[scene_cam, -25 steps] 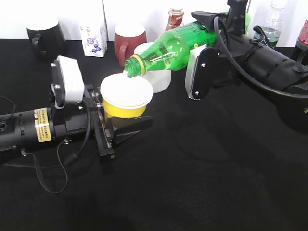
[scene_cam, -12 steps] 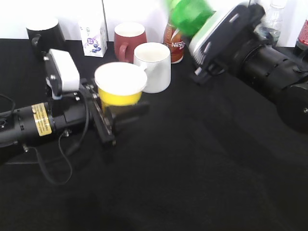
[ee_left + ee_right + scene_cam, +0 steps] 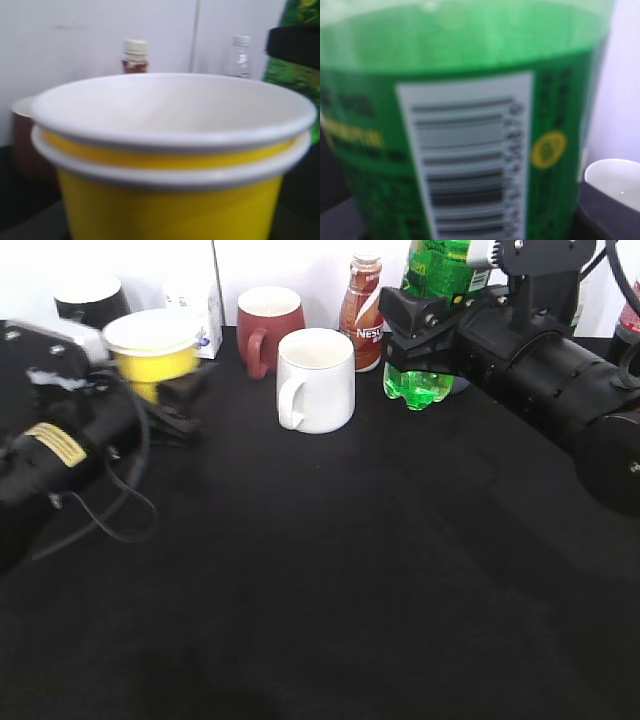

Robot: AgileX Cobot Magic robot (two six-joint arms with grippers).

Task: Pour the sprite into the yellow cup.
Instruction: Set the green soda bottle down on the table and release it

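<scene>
The sprite [image 3: 432, 270], a green bottle, stands upright in my right gripper [image 3: 425, 335], its lobed base just above the black table at the back right. Its label and white barcode fill the right wrist view [image 3: 470, 160]. My right gripper is shut on it. The yellow cup [image 3: 155, 348], white inside, is held in my left gripper [image 3: 165, 390] at the far left, lifted off the table. It fills the left wrist view [image 3: 170, 150], with the sprite [image 3: 295, 75] at that view's right edge. The jaws are hidden behind both objects in the wrist views.
A white handled mug [image 3: 316, 380] stands at the back middle, a dark red mug [image 3: 268, 325] behind it, a brown Nestle bottle [image 3: 362, 310] next to them. A black mug [image 3: 90, 302] and small carton [image 3: 205, 310] stand at the back left. The black table [image 3: 350, 570] spreads in front.
The sprite went from tilted with its mouth over the cup to upright at the back right. My left gripper carried the yellow cup left and back, away from the bottle.
</scene>
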